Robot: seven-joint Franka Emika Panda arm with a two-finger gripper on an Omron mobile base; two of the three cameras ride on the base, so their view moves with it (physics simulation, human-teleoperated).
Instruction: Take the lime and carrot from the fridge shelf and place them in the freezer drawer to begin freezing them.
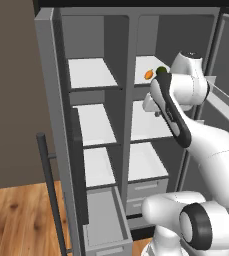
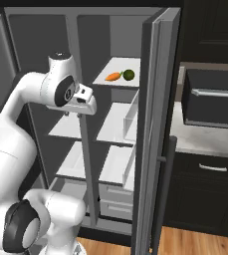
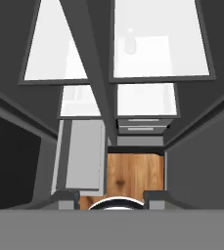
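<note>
A: Where are the lime and the carrot sitting?

B: In the right base view the carrot (image 2: 113,76) is lying at upper centre of the frame on the fridge shelf (image 2: 116,68), with the lime (image 2: 129,74) just beside it on its right. In the left base view the same pair is showing at upper right: the carrot (image 1: 148,74) to the left, the lime (image 1: 161,70) peeking out against the white arm, both on the fridge shelf (image 1: 145,64).

A: And the jaws?

B: The gripper (image 2: 85,101) is hanging left of centre in the right base view, in front of the fridge's middle divider, below and left of the shelf and apart from both items. The jaws are standing open with nothing between them. In the hand view the two dark tips (image 3: 68,197) are showing at the bottom edge, looking down over white shelves and a patch of wood floor (image 3: 133,173).

A: The freezer drawer?

B: It is standing pulled out at lower centre of the left base view, the freezer drawer (image 1: 105,220) showing its grey inside. In the hand view the freezer drawer (image 3: 81,156) is lying at lower left.

A: Any writing or labels?

B: None that can be read.
</note>
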